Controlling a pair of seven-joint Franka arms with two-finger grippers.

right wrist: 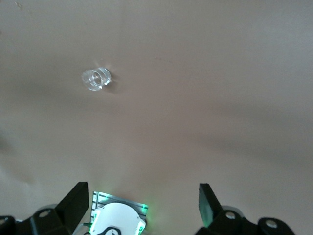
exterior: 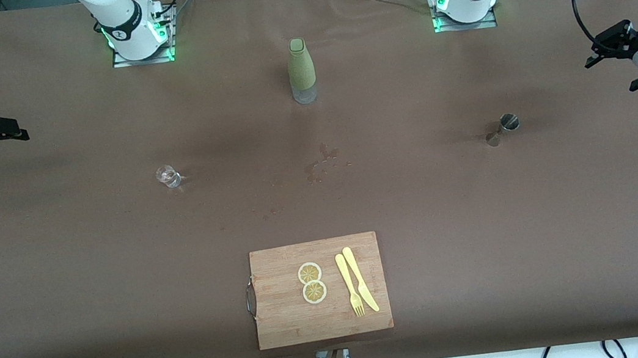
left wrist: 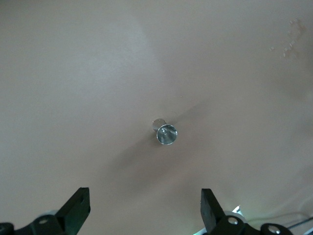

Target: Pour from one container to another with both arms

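Note:
A small clear glass (exterior: pixel 168 176) stands on the brown table toward the right arm's end. A small metal cup (exterior: pixel 509 123) stands toward the left arm's end. Between the two bases is a tall green bottle (exterior: pixel 301 70) with a clear bottom. My right gripper (exterior: pixel 17 131) hangs open and empty high over its end of the table, with the glass (right wrist: pixel 96 79) far below its fingers (right wrist: pixel 76 203). My left gripper (exterior: pixel 596 57) hangs open and empty over its own end, looking down on the metal cup (left wrist: pixel 165 133) well ahead of its fingers (left wrist: pixel 78 205).
A wooden cutting board (exterior: pixel 289 324) lies near the front camera's edge, carrying two lemon slices (exterior: pixel 311 282) and a yellow fork (exterior: pixel 348 286) and knife (exterior: pixel 360 278). Faint wet marks (exterior: pixel 323 163) spot the table's middle. Cables run along the table's edges.

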